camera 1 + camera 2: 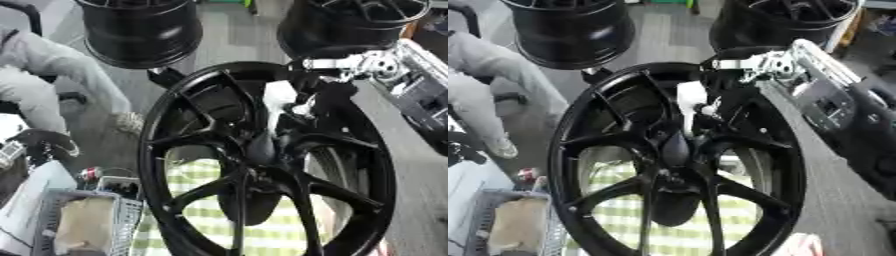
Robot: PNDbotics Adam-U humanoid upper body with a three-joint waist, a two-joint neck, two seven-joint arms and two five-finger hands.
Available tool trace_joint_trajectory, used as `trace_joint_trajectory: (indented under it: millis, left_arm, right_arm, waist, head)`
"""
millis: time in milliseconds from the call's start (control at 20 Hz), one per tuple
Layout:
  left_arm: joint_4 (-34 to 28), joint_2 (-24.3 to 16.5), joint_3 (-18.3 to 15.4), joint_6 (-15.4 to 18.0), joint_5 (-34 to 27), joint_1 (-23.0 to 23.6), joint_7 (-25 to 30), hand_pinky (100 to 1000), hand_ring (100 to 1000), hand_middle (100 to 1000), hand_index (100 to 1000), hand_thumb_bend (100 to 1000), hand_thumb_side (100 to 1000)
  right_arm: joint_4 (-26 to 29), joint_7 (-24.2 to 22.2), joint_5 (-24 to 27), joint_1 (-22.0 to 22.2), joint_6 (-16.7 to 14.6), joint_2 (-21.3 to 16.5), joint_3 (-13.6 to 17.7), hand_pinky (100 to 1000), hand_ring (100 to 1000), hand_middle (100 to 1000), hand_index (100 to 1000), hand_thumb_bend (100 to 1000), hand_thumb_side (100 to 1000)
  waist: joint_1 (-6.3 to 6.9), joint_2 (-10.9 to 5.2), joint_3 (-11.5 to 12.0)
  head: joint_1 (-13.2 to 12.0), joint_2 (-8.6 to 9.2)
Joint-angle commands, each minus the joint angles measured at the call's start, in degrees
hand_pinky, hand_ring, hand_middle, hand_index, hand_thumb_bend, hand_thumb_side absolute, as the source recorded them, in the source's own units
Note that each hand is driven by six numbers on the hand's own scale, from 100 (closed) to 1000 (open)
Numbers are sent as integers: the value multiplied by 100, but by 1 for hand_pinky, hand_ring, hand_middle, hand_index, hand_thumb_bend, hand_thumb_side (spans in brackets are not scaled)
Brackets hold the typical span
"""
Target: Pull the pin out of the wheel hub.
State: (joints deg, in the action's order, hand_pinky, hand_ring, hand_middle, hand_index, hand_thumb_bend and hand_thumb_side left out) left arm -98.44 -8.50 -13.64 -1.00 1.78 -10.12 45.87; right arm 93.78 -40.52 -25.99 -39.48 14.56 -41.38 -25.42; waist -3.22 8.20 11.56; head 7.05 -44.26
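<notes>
A black wheel hub (pixel 203 192) lies flat in the middle, spokes facing up. My right arm comes in from the upper right with its silver wrist (pixel 372 62). My right hand (pixel 322 100) reaches in over the rim's far side, between the far spokes. Its dark fingers are curled on a white pin (pixel 689 102) with a small silver knob, just above the hub's centre (pixel 671 150). The pin's far end is at a dark cone in the hub's centre. A black shape with a silver part at the left edge looks like my left hand (pixel 37 142).
Two more black wheels (pixel 140 30) (pixel 350 25) stand at the back. A grey basket (pixel 127 215) holding a beige bundle sits at lower left. A green-and-white checked cloth (pixel 210 210) lies under the hub. A person in grey (pixel 52 65) sits at left. Metal equipment (pixel 833 100) is at right.
</notes>
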Motion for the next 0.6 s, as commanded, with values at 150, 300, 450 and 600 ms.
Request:
trace_joint_trajectory:
  millis: [150, 300, 450, 600]
  left_arm:
    - [-78, -58, -3, 6, -4, -64, 29, 736, 600, 614, 733, 100, 918]
    - [-80, -58, -6, 7, -4, -66, 30, 736, 600, 614, 733, 100, 918]
    - [-81, -58, -3, 5, -4, -67, 34, 736, 600, 614, 733, 100, 918]
    - [-84, -58, -1, 3, -3, -69, 39, 737, 600, 614, 733, 100, 918]
  right_arm:
    - [204, 96, 119, -95, -14, -74, -1, 758, 773, 757, 881, 209, 365]
    - [339, 71, 177, -58, -21, -109, -31, 755, 770, 744, 869, 195, 351]
    - [470, 47, 236, -18, -11, -136, -53, 751, 764, 727, 852, 178, 332]
    - [557, 4, 275, 2, 3, -139, -91, 750, 763, 724, 845, 164, 323]
  waist:
    - [23, -53, 1]
    - [21, -52, 5]
    - [17, -51, 9]
    - [12, -52, 18]
  head:
    - [1, 15]
    - [5, 15]
    - [9, 15]
    - [12, 15]
